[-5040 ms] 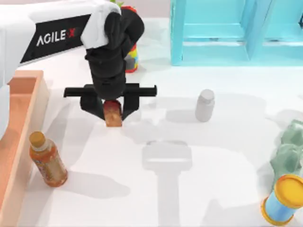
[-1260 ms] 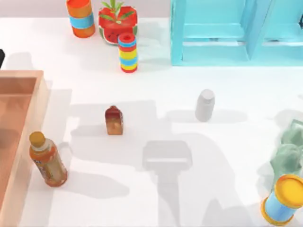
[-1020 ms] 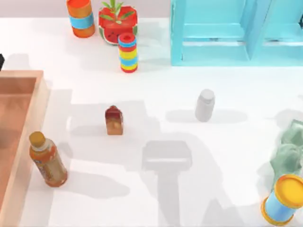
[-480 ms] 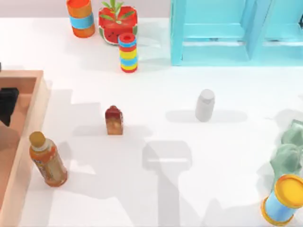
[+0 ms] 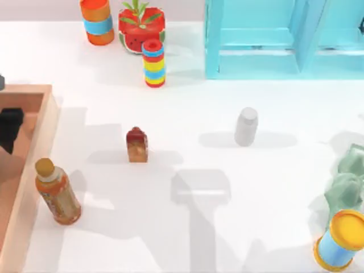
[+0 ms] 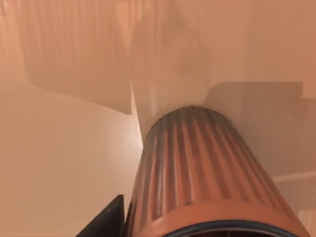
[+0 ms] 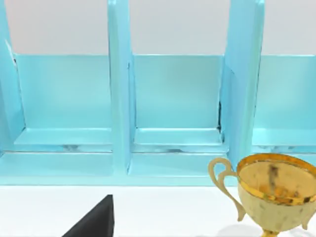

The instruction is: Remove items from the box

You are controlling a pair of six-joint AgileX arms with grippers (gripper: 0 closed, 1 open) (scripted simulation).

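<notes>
At the left edge of the top view, the left gripper (image 5: 8, 128) is seen as a dark shape over the box (image 5: 42, 122), whether its fingers are spread or closed cannot be told, and the short amber-brown bottle (image 5: 137, 145) is stood upright on the white table (image 5: 187, 233) left of centre, well apart from the box. Across the lower middle of the left wrist view, the ribbed reddish-brown cup (image 6: 197, 173) is shown close up on the box floor, with one dark finger (image 6: 106, 222) just beside it at the lower left. Along the bottom left of the right wrist view, a dark finger (image 7: 94, 222) of the right gripper is shown before the turquoise shelf unit (image 7: 173, 98), its grip not being discernible.
</notes>
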